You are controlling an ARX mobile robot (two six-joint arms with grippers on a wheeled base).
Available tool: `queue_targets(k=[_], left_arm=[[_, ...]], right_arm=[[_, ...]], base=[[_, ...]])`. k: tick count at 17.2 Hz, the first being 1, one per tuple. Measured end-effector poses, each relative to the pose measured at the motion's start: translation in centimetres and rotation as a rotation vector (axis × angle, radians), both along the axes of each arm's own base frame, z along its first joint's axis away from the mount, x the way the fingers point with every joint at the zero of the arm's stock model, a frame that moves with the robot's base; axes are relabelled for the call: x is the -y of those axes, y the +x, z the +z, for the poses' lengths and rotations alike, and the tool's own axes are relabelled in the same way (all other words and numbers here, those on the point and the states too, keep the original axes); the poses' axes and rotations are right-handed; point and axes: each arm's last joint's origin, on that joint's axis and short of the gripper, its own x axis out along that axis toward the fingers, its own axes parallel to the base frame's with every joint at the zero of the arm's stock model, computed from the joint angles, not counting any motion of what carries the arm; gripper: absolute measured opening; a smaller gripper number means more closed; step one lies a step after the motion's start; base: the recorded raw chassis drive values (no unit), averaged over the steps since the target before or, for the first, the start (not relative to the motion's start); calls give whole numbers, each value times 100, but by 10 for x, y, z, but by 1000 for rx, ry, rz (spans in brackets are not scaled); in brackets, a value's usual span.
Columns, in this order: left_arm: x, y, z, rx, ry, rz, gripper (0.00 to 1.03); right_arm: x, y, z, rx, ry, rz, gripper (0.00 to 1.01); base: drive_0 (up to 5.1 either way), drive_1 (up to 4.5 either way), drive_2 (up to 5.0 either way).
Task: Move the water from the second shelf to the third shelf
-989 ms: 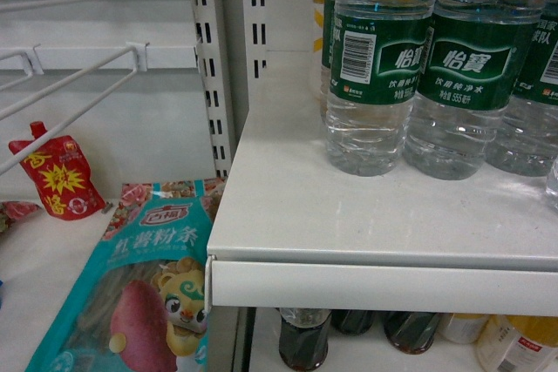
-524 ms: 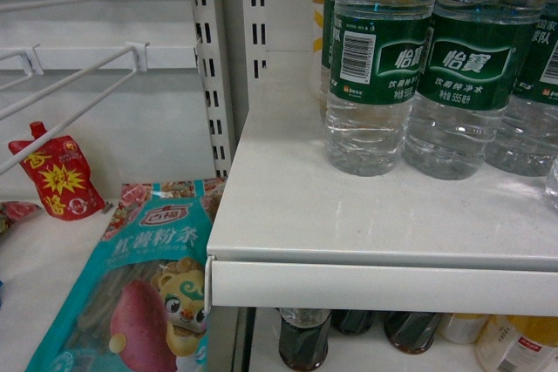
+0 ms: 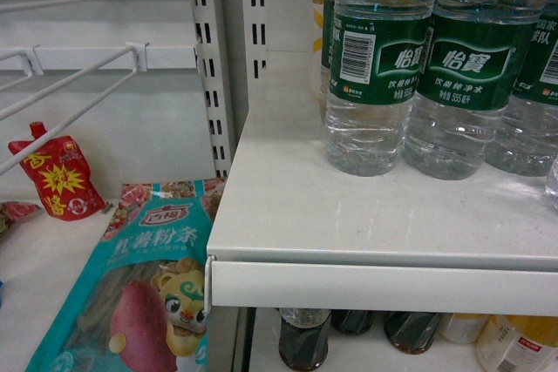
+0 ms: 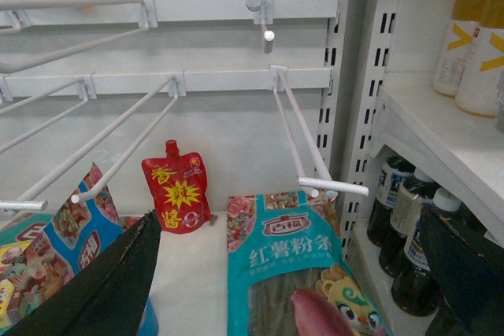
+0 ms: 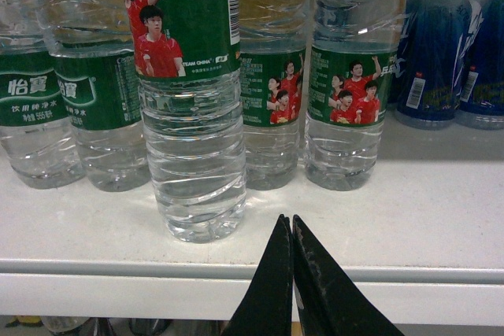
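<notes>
The right gripper (image 5: 292, 230) is sitting closed, its two black fingers pressed together and holding nothing, at the front lip of the white shelf (image 5: 409, 226). Just ahead of it and slightly to its left, the water (image 5: 190, 100) is standing upright near the edge (green label, red-shirted figures), forward of a row of matching bottles (image 5: 346, 76). Further to its right, blue bottles (image 5: 441, 45) are standing. The left gripper (image 4: 283, 289) is hanging open, its fingers spread wide above a teal snack bag (image 4: 295, 265).
</notes>
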Motion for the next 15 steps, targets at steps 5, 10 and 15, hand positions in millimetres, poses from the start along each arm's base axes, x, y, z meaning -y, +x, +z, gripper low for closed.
queue_targets(k=[5, 10, 15], left_arm=[[0, 0, 0, 0, 0, 0, 98], [0, 0, 0, 0, 0, 0, 98], [0, 0, 0, 0, 0, 0, 98]], right_arm=[[0, 0, 0, 0, 0, 0, 23], [0, 0, 0, 0, 0, 0, 69], [0, 0, 0, 0, 0, 0, 98]], base=[[0, 0, 0], [0, 0, 0], [0, 0, 0]])
